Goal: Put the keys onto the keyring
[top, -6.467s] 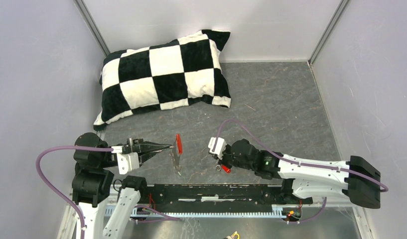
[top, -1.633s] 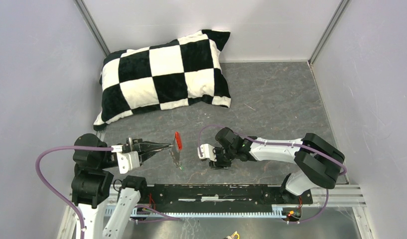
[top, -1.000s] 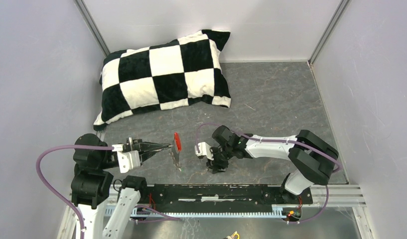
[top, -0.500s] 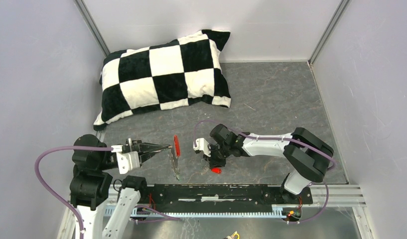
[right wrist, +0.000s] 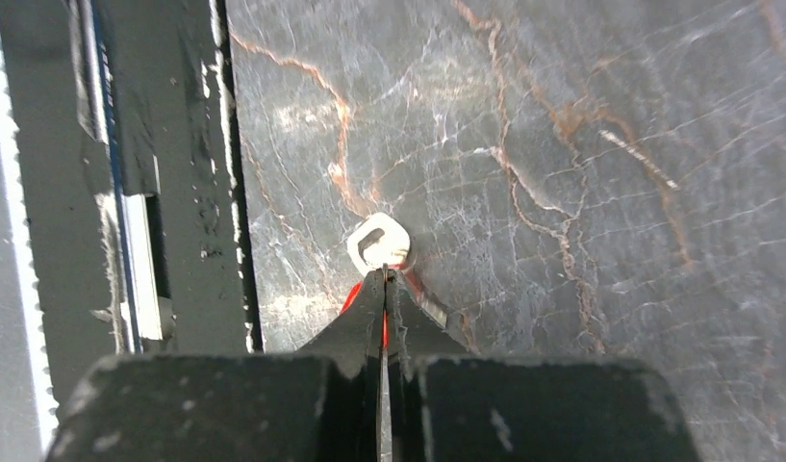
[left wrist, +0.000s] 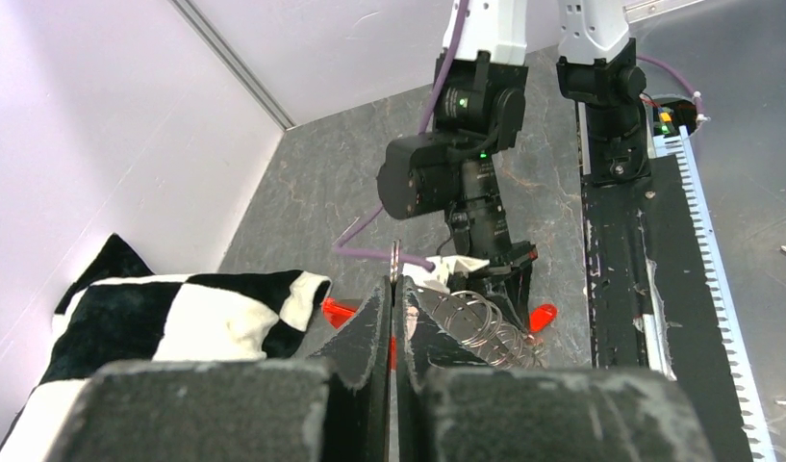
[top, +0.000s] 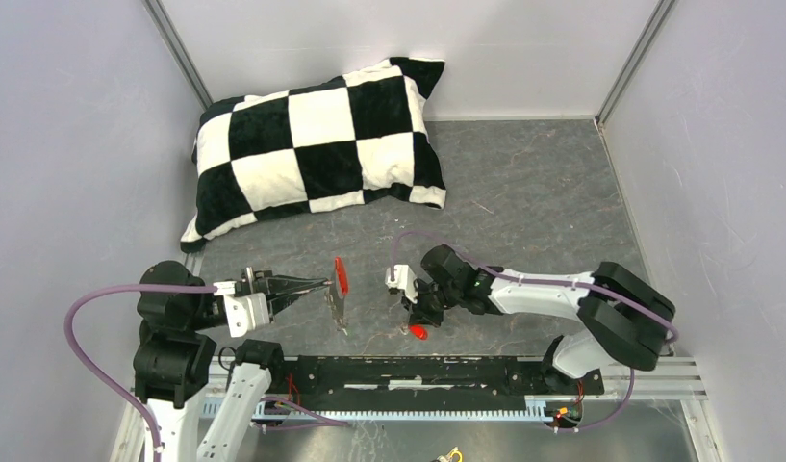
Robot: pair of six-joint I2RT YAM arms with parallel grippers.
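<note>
- Now the right end effector is pressed together on the red-headed key, low on the table just right of the keyring.
- Left end effector, likewise pinched tight, holds that keyring.
- Step in hand, I judge, is picking up the key. Next it needs lifting and its hole threaded onto the ring.

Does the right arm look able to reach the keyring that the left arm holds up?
Probably yes. The keyring hangs from the shut left jaws, and nothing stands between it and the right jaws, which grip the red key close by.
</note>
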